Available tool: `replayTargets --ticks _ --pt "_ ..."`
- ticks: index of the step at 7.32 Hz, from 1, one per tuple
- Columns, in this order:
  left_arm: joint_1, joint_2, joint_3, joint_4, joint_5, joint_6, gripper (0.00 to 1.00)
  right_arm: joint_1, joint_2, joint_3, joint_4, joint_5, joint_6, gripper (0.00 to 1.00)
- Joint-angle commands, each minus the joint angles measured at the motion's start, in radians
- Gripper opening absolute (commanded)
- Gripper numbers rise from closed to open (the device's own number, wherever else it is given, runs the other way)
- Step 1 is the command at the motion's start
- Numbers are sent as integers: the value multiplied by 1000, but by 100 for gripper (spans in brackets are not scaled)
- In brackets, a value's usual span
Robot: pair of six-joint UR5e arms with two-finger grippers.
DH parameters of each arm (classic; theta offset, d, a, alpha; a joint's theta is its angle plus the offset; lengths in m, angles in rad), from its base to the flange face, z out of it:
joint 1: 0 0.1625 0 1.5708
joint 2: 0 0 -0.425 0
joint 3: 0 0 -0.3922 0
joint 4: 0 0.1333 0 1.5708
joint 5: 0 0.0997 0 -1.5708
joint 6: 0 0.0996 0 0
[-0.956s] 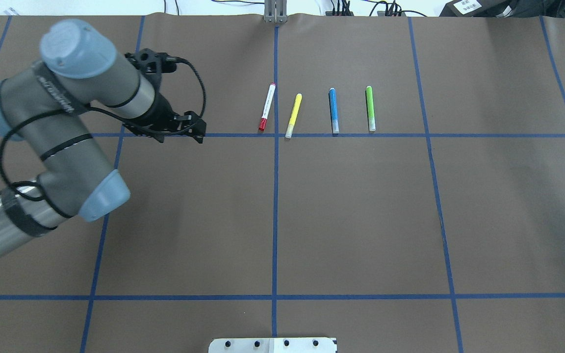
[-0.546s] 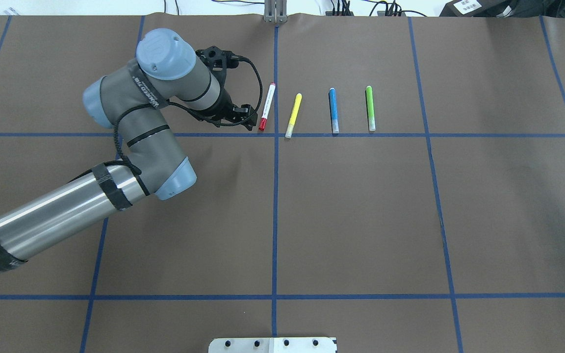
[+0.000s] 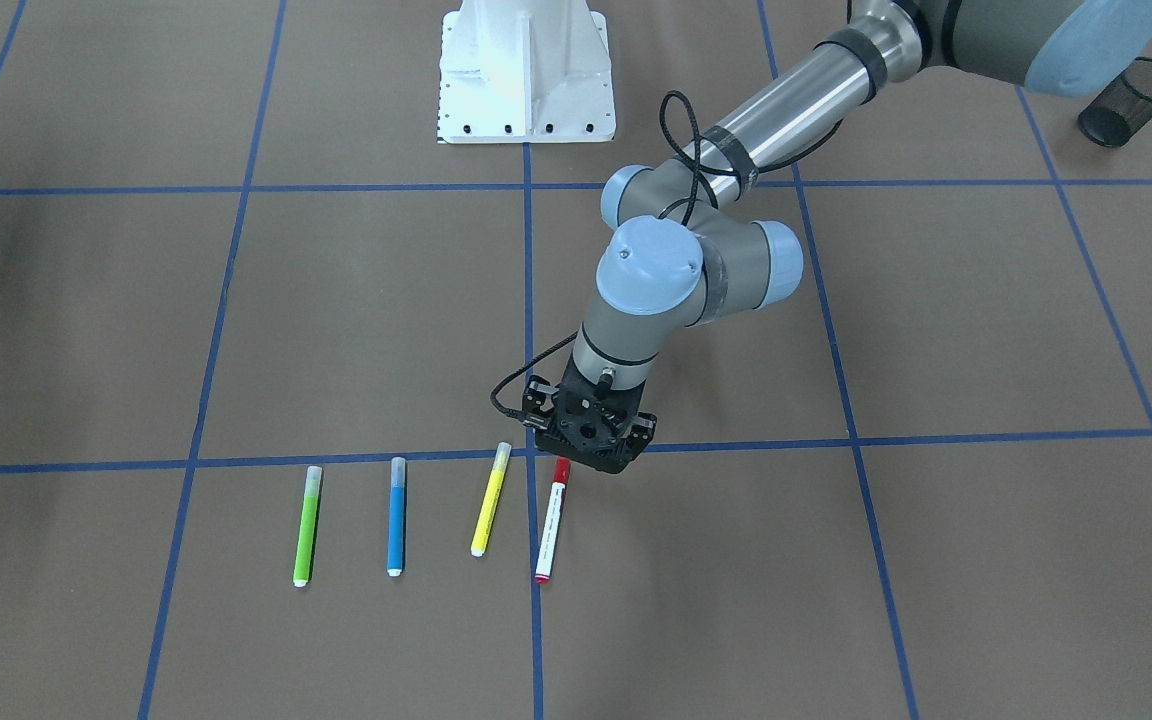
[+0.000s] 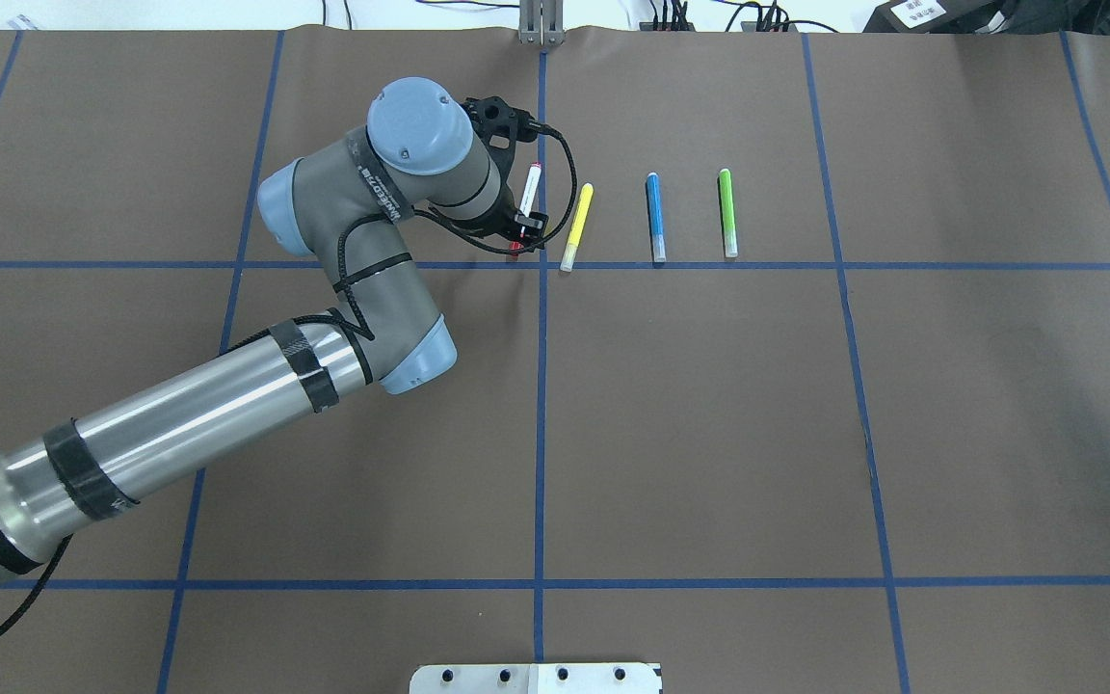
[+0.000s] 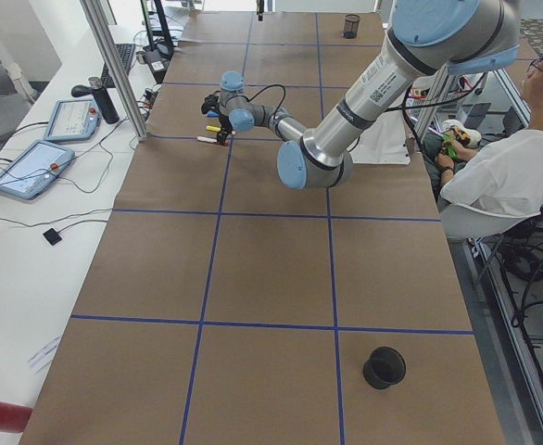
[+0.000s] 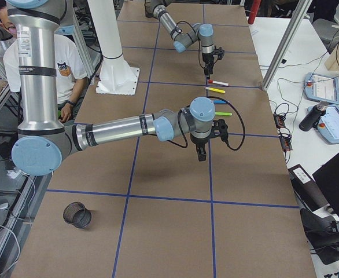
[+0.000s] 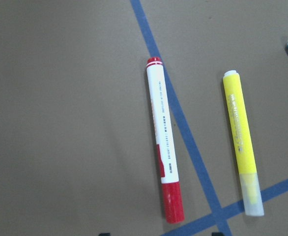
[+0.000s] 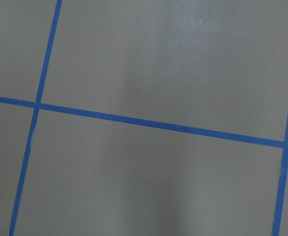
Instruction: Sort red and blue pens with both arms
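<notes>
While the overhead view hides part of the red marker [image 4: 530, 186] under the left gripper [image 4: 523, 229], the wrist view shows it whole on the surface, with the jaws apart. The blue highlighter [image 4: 654, 217] lies beyond the yellow highlighter [image 4: 577, 226]. Whether the right gripper [image 6: 200, 155] has its jaws apart cannot be told.

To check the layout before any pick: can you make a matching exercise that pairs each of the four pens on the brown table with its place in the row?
1. slim white-barrelled marker with red cap
2. slim yellow highlighter
3. slim blue highlighter
4. slim green highlighter

A. row end farthest from the left gripper
B. between the marker and the blue highlighter
C. row end below the left gripper
D. between the yellow and green highlighters

Pairs: 1-C, 2-B, 3-D, 4-A
</notes>
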Motion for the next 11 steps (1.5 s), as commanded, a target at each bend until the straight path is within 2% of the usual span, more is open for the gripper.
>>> replayTargets --ticks 1,3,5,6,8,9,10,11 --pt "10 -29 41 -2 18 2 64 -11 0 -7 1 1 -1 100" --pt "12 -57 87 -5 63 2 63 -25 -3 -9 2 3 2 100" --pt "15 -60 114 -11 65 2 61 -36 -3 -16 2 1 2 100" --pt "15 -60 113 -11 65 2 48 -37 -3 -18 2 1 4 100" --pt "15 -60 115 -10 65 2 38 -43 -3 -21 1 1 4 100" --pt "15 -60 115 -10 65 2 26 -48 -3 -22 1 1 6 100" --pt "15 -59 113 -10 65 2 8 -50 -3 -26 1 1 6 100" --pt "13 -59 105 -8 64 -1 0 -50 0 -32 1 1 6 100"
